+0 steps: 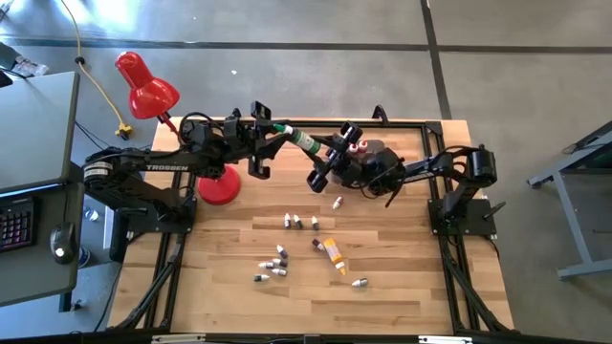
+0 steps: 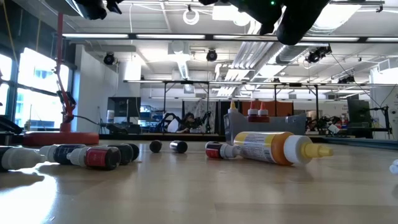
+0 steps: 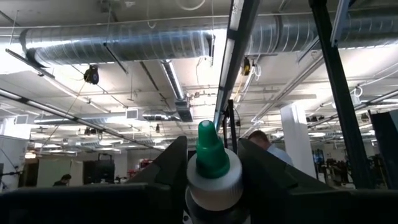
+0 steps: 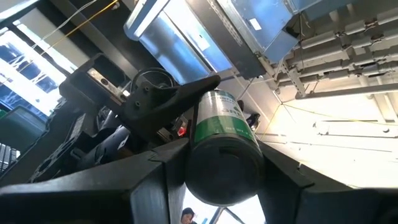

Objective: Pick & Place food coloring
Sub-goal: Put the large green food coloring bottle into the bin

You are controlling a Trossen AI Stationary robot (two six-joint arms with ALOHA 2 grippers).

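A green food coloring bottle (image 1: 304, 140) hangs in the air over the table's far middle, held between both grippers. My left gripper (image 1: 280, 131) is shut on its cap end, where a green pointed cap (image 3: 209, 149) stands up between the fingers. My right gripper (image 1: 321, 159) is shut on its base end (image 4: 221, 155). An orange bottle (image 1: 333, 253) with a yellow cap lies on its side on the table. Several tiny dark-and-white bottles (image 1: 275, 263) lie around it. My left gripper pinches the bottle between its two fingers at the white shoulder (image 3: 214, 186) just under the green cap. The fingers come from the table's left and slant upward. The bottle is lifted clear of the table. My right gripper pinches the bottle's base end (image 4: 224, 134) between its two fingers, the round bottom facing back along them. The fingers come from the table's right, slanting upward. The bottle runs away from them toward my left gripper's finger (image 4: 168, 99).
A grey tub (image 1: 375, 164) holding red-capped bottles (image 1: 359, 146) stands just beyond my right gripper. A red desk lamp (image 1: 145, 86) with a round red base (image 1: 218, 186) stands at the far left. Bare wood lies along the near edge (image 1: 306, 315).
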